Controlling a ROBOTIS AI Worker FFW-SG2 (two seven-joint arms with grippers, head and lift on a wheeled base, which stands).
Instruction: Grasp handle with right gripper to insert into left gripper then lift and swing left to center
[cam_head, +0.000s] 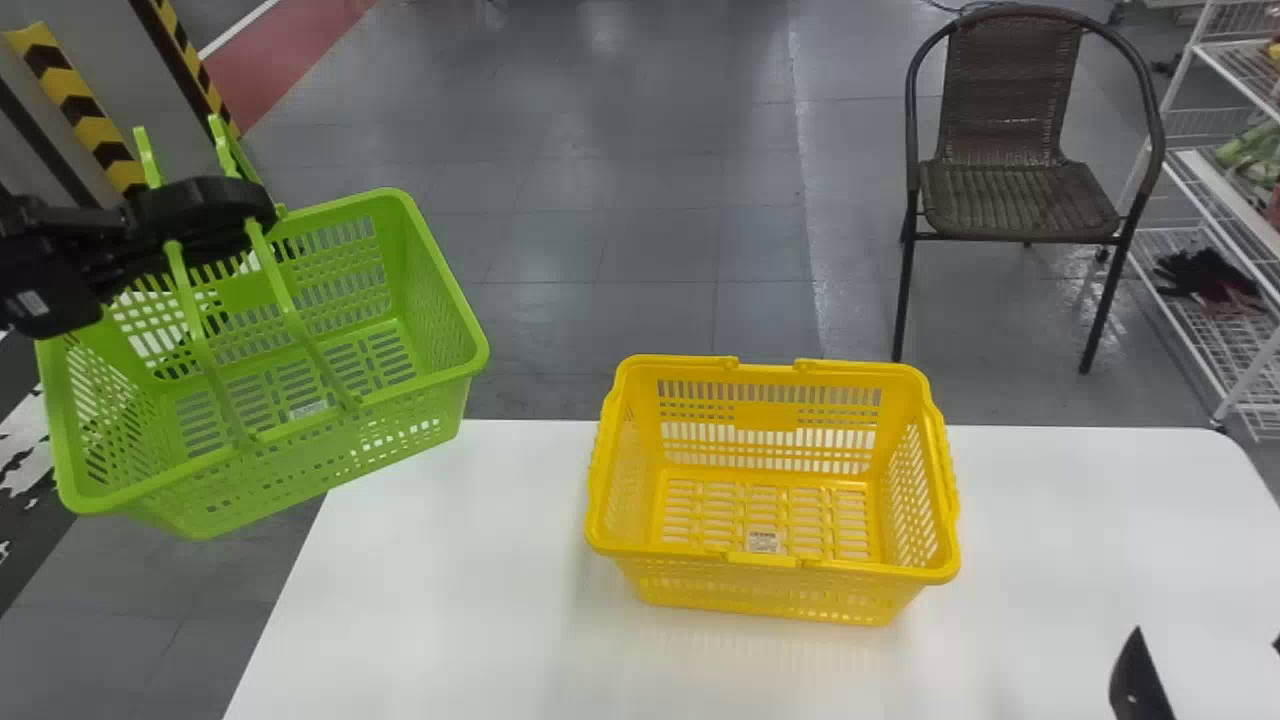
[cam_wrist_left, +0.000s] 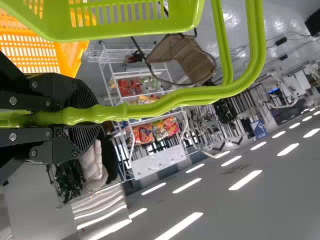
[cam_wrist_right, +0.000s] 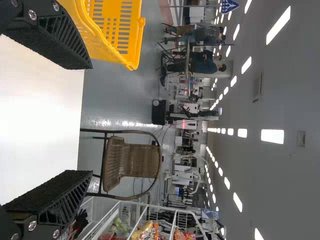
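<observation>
In the head view, the left gripper (cam_head: 240, 212), a black two-fingered one, is clenched on the raised handles (cam_head: 303, 325) of a bright green slatted plastic basket (cam_head: 425, 290). The basket hangs past the left edge of the smooth white table (cam_head: 450, 600). Holding it by the top of the handles likely keeps its weight beneath the grip. The yellow slatted plastic basket (cam_head: 860, 568) stands on the tabletop in the middle, its handles folded down on the rim. The right gripper (cam_head: 1207, 640) is at the near right, well apart from both baskets. The passing of the handle into the left gripper seems done; judging by where the green basket hangs, the swing to center probably remains, and height would matter so it passes over the yellow one.

In the left wrist view, the black fingers pinch the rounded green handle grip (cam_wrist_left: 75, 116) from both sides, probably where a swinging load slips least.

In the right wrist view, the two fingers stand wide apart with nothing between them, released, so this arm likely has no part in the carrying.
</observation>
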